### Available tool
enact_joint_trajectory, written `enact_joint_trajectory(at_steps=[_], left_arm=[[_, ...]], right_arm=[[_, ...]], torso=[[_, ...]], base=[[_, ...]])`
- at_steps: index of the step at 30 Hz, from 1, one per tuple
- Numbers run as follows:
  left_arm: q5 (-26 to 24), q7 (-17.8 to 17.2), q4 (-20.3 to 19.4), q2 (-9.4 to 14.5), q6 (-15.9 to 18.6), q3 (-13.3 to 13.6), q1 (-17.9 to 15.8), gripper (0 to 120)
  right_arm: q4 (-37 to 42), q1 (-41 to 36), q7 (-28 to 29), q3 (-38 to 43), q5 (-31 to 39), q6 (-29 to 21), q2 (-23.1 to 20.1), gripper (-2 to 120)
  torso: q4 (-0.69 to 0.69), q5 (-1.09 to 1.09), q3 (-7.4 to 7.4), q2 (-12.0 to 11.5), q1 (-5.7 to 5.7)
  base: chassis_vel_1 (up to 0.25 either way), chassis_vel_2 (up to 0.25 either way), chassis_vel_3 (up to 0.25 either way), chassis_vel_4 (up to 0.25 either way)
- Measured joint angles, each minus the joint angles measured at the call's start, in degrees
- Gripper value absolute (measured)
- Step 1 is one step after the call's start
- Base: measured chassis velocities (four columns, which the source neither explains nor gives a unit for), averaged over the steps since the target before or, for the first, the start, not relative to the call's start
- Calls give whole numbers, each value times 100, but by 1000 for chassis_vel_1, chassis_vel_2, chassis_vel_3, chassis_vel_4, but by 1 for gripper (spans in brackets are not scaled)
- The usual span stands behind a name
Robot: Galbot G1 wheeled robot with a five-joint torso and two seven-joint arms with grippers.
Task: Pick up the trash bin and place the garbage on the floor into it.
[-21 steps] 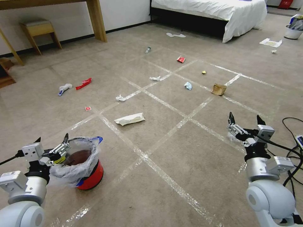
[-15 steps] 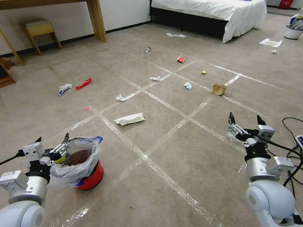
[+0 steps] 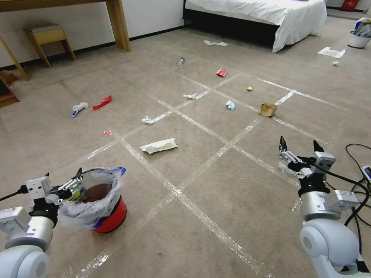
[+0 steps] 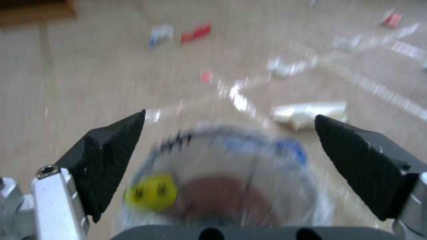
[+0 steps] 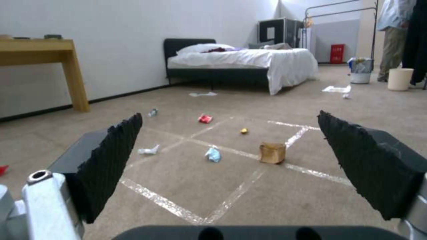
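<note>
Plainly, left claw [image 3: 63, 178] gapes wide beside the bag-lined red trash bin [image 3: 101, 200]; contents seemingly brown.

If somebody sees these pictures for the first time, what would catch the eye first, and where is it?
Probably the red trash bin with its crinkly clear liner, standing on the carpet near the robot's left side, with the open left gripper at its rim. Next is the litter on the taped floor: a white paper sheet in the middle and a brown paper bag farther right. The right gripper hovers open above the carpet.
</note>
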Motion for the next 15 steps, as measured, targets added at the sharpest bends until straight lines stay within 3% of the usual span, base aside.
enact_joint_trajectory(at_steps=[3,4,6,7,8,9,10,12,15], left_arm=[[-876,-364,338,491,572,37,-140,100],[-876,-364,338,491,572,37,-140,100],[-1518,-583,765,903,884,78,-311,100],[-1518,-583,765,903,884,78,-311,100],[-1703,-624,929,1050,944,108,-379,100],[-2050,-660,1254,1362,1066,165,-522,100],[-2050,-660,1254,1362,1066,165,-522,100],[-2301,-672,1585,1703,1124,220,-640,100],[-2364,-672,1774,1895,1127,231,-705,100]], right_arm=[[-95,8,2,-21,-4,5,11,100],[-95,8,2,-21,-4,5,11,100],[-161,18,5,-23,-23,18,35,100],[-161,18,5,-23,-23,18,35,100],[-181,22,6,-22,-33,22,45,100],[-204,21,12,-10,-47,24,59,100],[-204,21,12,-10,-47,24,59,100],[-217,0,27,12,-57,25,68,100],[-219,-11,35,23,-63,25,72,100]], torso=[[0,-1,0,0,0],[0,-1,0,0,0],[-1,-2,0,0,0],[-1,-2,0,0,0],[0,-2,0,0,0],[-1,-2,0,0,0],[-1,-2,0,0,0],[-1,-2,1,0,0],[-1,-2,1,0,0]], base=[[0,0,0,0],[0,0,0,0],[0,0,0,0],[0,0,0,0],[0,0,0,0],[0,0,0,0],[0,0,0,0],[0,0,0,0],[0,0,0,0]])
